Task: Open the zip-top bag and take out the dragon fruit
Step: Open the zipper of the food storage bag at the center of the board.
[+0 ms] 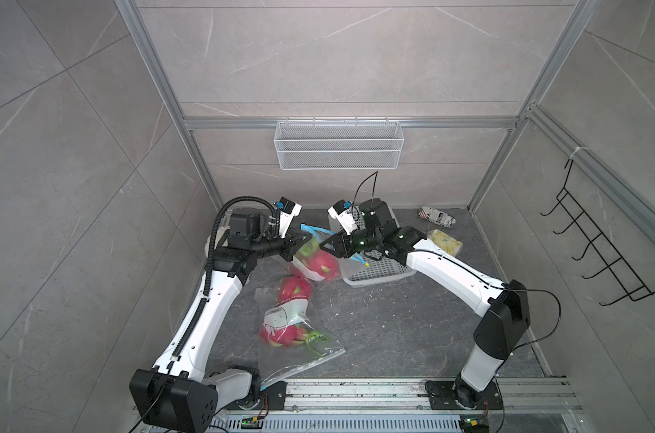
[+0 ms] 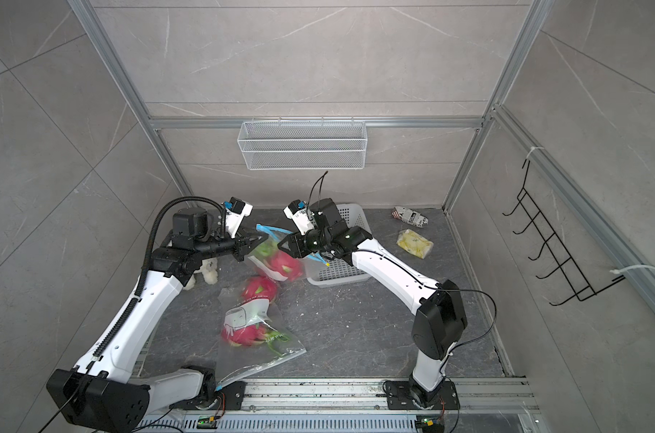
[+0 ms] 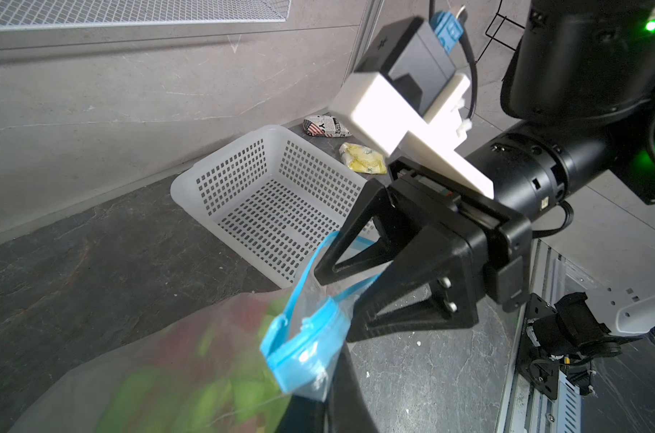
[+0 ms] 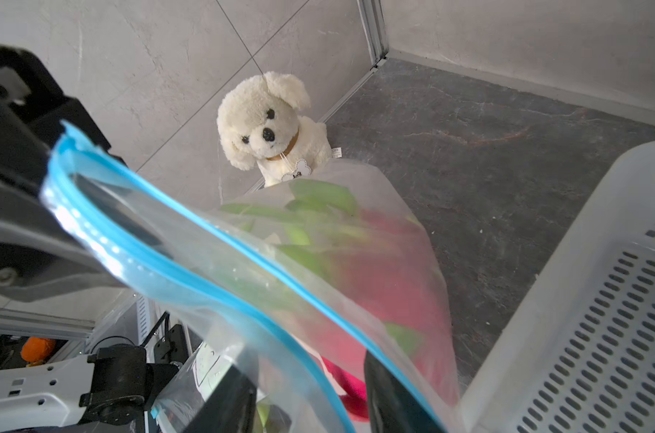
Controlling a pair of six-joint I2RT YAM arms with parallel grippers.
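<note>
Prying open the zip-top bag (image 1: 316, 238) with a dragon fruit (image 1: 321, 264) inside, the left gripper (image 1: 299, 237) has jaws clamped on one top corner, while the right gripper (image 1: 326, 245), jaws parted astride the opposite lip, likely must close and pull.

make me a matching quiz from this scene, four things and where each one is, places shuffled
1 plush dog
2 wire mesh basket
3 black hook rack
4 yellow packet

a hung on the back wall
b hung on the side wall
c lying by the newspaper-print packet
d sitting at the foot of a wall

Pairs: 1-d, 2-a, 3-b, 4-c
</note>
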